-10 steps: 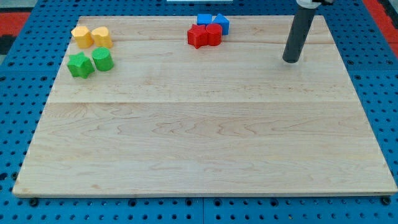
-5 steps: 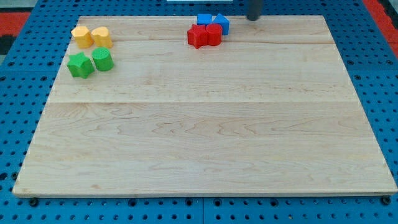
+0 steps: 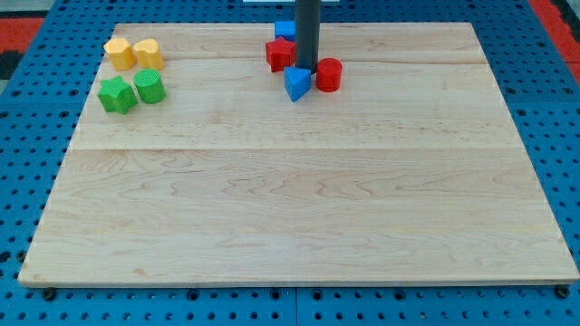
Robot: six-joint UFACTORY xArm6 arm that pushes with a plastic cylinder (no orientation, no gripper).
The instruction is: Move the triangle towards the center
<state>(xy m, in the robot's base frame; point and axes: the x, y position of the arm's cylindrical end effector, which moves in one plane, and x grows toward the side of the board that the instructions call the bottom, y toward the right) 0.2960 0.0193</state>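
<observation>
Camera view: my tip point(image 3: 305, 70) touching blue triangle point(image 3: 296, 83) top.

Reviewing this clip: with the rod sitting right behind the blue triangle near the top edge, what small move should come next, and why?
Probably a short push straight toward the view's bottom. My tip sits just above the blue triangle, apparently touching it, and the board's center lies below. The red cylinder sits close on the triangle's right, so drifting rightward risks dragging it along. The red block and blue block lie behind.
</observation>
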